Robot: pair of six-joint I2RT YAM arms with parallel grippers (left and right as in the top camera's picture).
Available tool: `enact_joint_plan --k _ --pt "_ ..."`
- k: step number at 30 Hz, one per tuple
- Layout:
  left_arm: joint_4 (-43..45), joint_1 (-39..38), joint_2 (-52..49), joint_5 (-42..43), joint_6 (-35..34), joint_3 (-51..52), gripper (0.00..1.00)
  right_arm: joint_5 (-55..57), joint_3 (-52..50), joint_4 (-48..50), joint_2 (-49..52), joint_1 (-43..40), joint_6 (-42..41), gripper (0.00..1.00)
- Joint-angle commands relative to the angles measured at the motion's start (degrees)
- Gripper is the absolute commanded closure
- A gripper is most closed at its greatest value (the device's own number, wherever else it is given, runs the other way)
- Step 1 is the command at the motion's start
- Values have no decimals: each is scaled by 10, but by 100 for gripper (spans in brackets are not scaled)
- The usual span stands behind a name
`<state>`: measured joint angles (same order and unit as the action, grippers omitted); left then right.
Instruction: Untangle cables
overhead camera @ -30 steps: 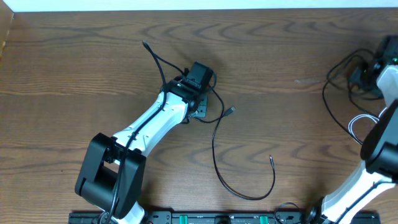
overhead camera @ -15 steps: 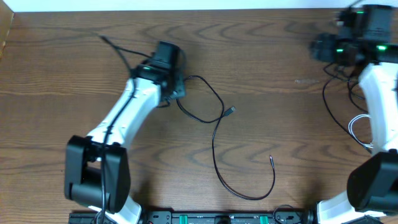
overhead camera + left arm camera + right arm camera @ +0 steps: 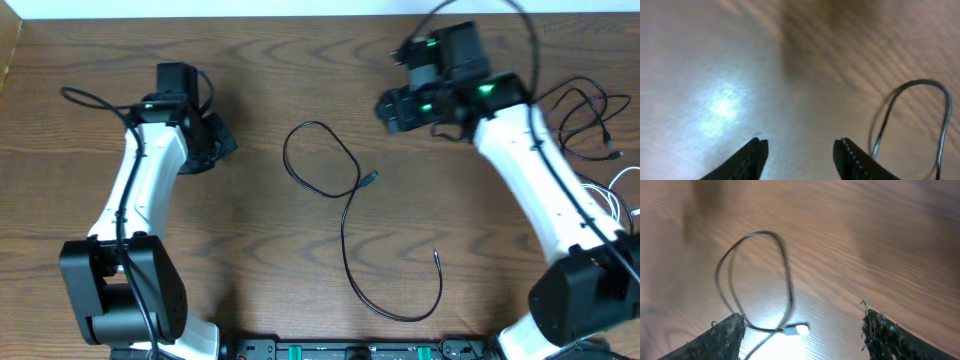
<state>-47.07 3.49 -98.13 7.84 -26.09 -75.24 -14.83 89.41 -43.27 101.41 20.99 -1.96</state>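
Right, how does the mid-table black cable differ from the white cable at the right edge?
The black cable lies alone, fully in view, with one loop; the white cable is partly hidden by the right arm. The black cable shows more length than the white cable. Both lie ungripped on the table.

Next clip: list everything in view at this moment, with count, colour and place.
black cable: one, black, table centre, looped, lying free
cable tangle: several, black, far right edge
white cable: one, white, right edge below the tangle
thin cord: one, black, far left, reaching the left arm; loose or attached unclear
table: one, brown wood, under everything
left arm: one, white and black; left gripper open, empty
right arm: one, white and black; right gripper open, empty
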Motion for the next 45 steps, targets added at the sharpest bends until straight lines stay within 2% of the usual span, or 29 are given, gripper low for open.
enact_joint_plan --k 1,6,16,23,26,32,33,35,42,44,45 --pt "-14 17 9 3 5 -9 47 -9 -3 17 38 46 28 26" --pt "-20 25 9 3 5 -9 40 -19 -3 75 101 124 68 28" --pt "-37 25 9 3 5 -9 39 11 -3 205 240 243 99 38" --pt "-39 25 9 3 5 -9 39 42 -3 236 259 258 97 45" --pt "-39 25 9 3 5 -9 39 42 -1 245 258 257 97 42" --pt "-39 25 9 3 5 -8 39 79 20 235 256 254 97 43" --pt "-39 25 9 3 5 -9 39 81 20 227 256 254 97 45" --pt "-40 25 9 3 5 -8 39 81 19 209 257 254 97 55" --pt "-50 25 9 3 5 -9 38 87 14 212 261 253 97 99" --pt "-50 25 9 3 5 -8 16 87 16 212 259 251 97 99" --pt "-50 25 9 3 5 -8 15 87 19 212 255 249 97 99"
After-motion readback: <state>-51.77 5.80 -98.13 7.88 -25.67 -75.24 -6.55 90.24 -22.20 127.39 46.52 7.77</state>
